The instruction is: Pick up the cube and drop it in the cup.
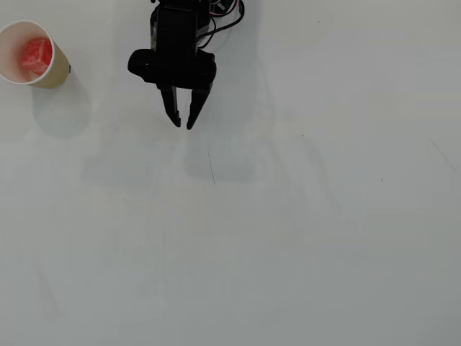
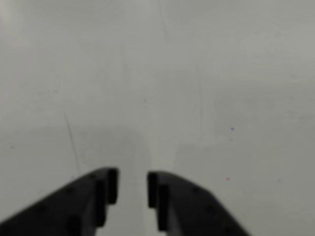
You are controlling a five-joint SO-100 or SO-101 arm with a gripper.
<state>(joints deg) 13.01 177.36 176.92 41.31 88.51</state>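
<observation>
This looks like a bare test bench of the hobby or lab kind, though so little shows that the room itself cannot be named. A plain white table [image 1: 302, 238] fills the overhead view from edge to edge, matte, faintly scuffed, with a few thin dark scratches near its middle. A small black arm [image 1: 176, 43] with loose cables [image 1: 229, 11] stands at the table's top edge. A paper cup [image 1: 29, 54] sits in the top-left corner. The wrist view shows the same pale, marked surface, blurred.
</observation>
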